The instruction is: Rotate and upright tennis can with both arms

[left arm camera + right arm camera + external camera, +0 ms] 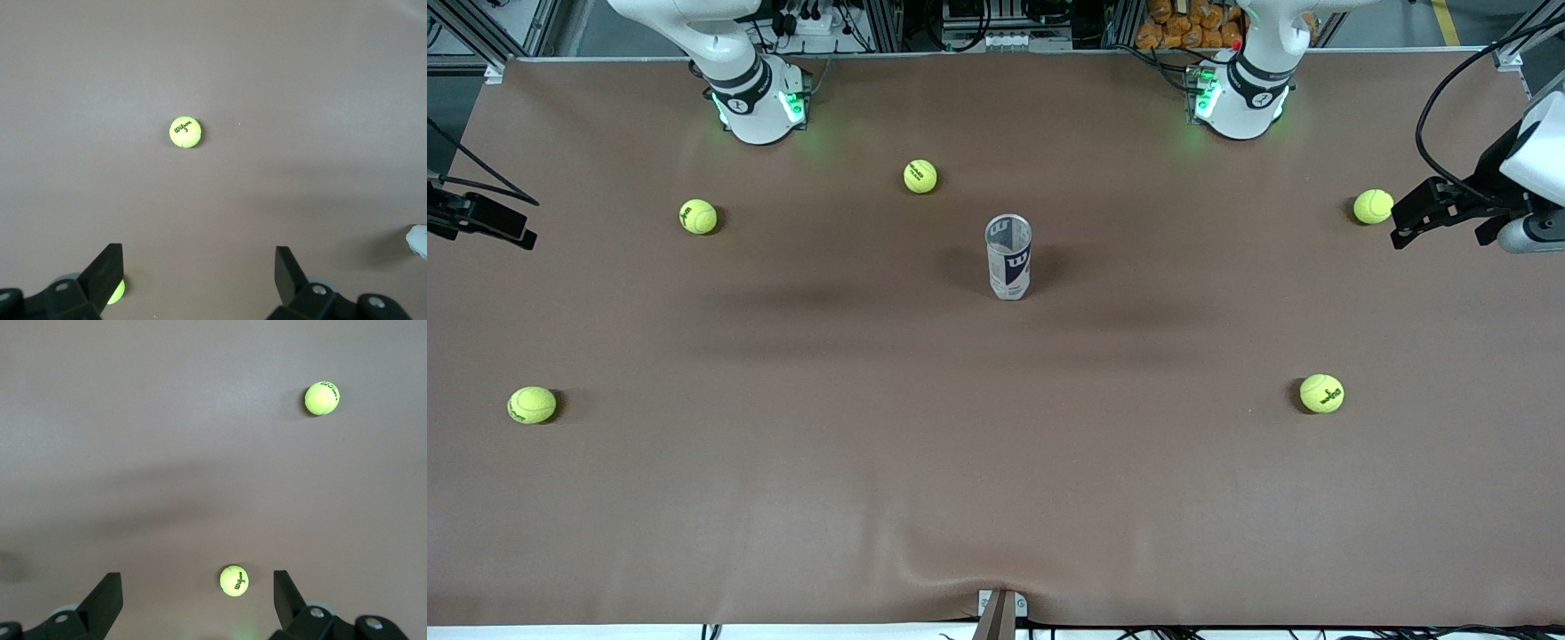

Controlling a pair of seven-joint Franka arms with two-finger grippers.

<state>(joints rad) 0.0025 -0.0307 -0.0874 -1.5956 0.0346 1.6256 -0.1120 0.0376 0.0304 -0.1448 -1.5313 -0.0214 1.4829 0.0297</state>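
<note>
The tennis can (1008, 256) stands upright at the middle of the table, open silver rim up, navy-and-white label with the "W" facing the front camera. A pale sliver of it shows at the edge of the left wrist view (418, 240). My left gripper (1400, 227) is open and empty, up in the air at the left arm's end of the table; its wide-apart jaws show in the left wrist view (197, 277). My right gripper (525, 227) is open and empty at the right arm's end, also seen in the right wrist view (197, 597). Neither gripper touches the can.
Several yellow-green tennis balls lie scattered on the brown table: one (920, 176) farther from the front camera than the can, one (698, 216) and one (532, 404) toward the right arm's end, one (1372, 206) by my left gripper, one (1321, 393) nearer the front camera.
</note>
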